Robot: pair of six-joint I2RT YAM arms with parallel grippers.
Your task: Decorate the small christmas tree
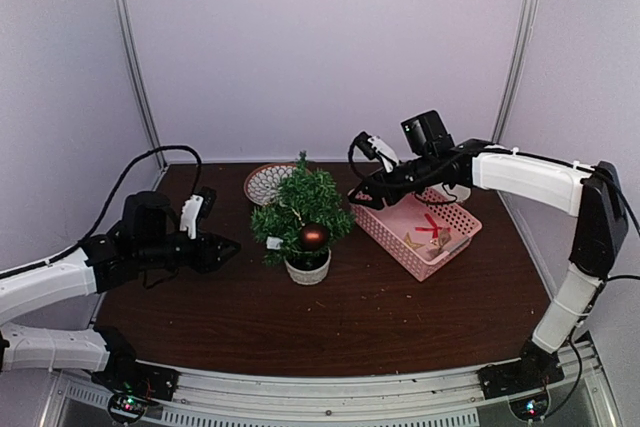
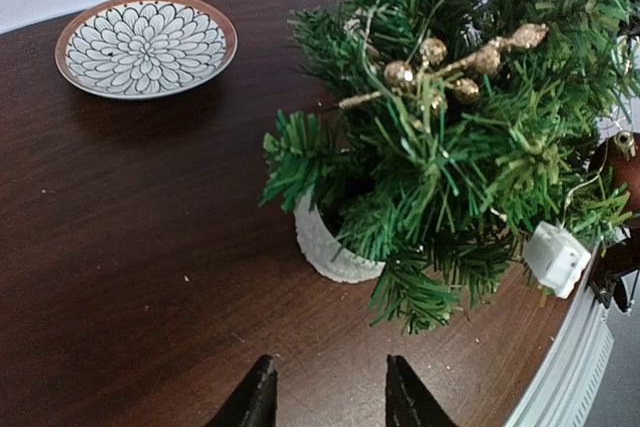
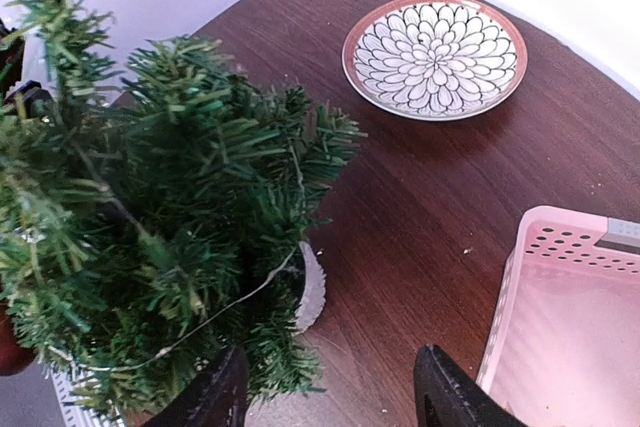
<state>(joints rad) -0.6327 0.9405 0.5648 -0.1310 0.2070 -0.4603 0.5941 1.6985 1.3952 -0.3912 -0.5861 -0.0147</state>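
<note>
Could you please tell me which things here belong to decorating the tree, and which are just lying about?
For the job:
small christmas tree
red bauble and gold berry sprig, already on it
pink basket holding a few more ornaments

Just lying about:
patterned plate, on the table behind the tree

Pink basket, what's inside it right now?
A red ribbon-like piece and small tan pieces lie in the pink basket; the right arm hides its far edge.

small christmas tree (image 1: pixel 298 202) upright, bushy green, whitish pot, red bauble (image 1: pixel 313 236) hung
</note>
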